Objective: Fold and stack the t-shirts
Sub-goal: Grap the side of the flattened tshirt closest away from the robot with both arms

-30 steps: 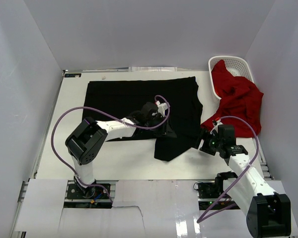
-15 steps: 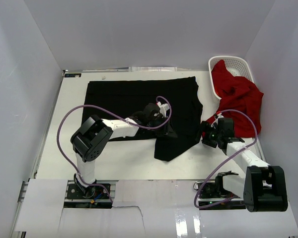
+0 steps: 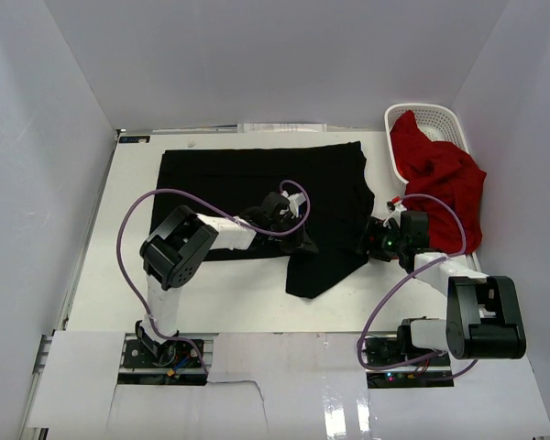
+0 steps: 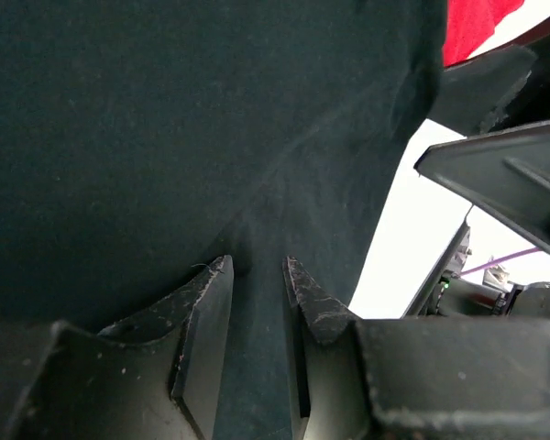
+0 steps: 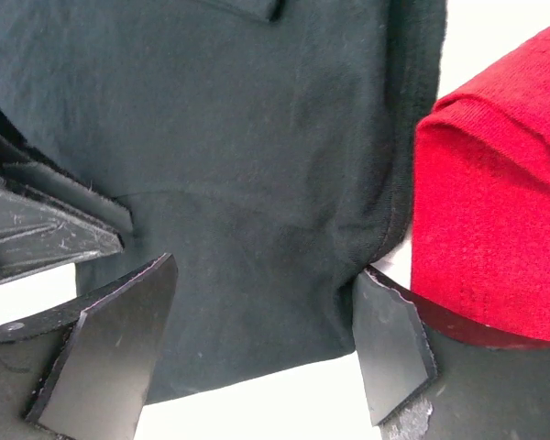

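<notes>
The black t-shirt (image 3: 257, 174) lies spread on the table, with a folded flap hanging toward the front (image 3: 316, 270). My left gripper (image 3: 302, 240) rests low on that flap. In the left wrist view its jaws (image 4: 257, 266) are partly open over a raised ridge of black cloth (image 4: 165, 137). My right gripper (image 3: 371, 243) sits at the shirt's right edge. It is open wide (image 5: 266, 270), its fingers astride the black hem (image 5: 211, 137). The red t-shirt (image 3: 440, 183) spills from the basket, right beside the right finger (image 5: 495, 211).
A white lattice basket (image 3: 422, 107) stands at the back right corner, with the red cloth draped over its front rim. White walls close in the table on three sides. Purple cables loop from both arms. The right gripper's finger (image 4: 504, 179) shows close by in the left wrist view.
The right gripper has moved left and away from me to the black shirt's right edge. The left arm's elbow has shifted right; its gripper has stayed on the flap.
</notes>
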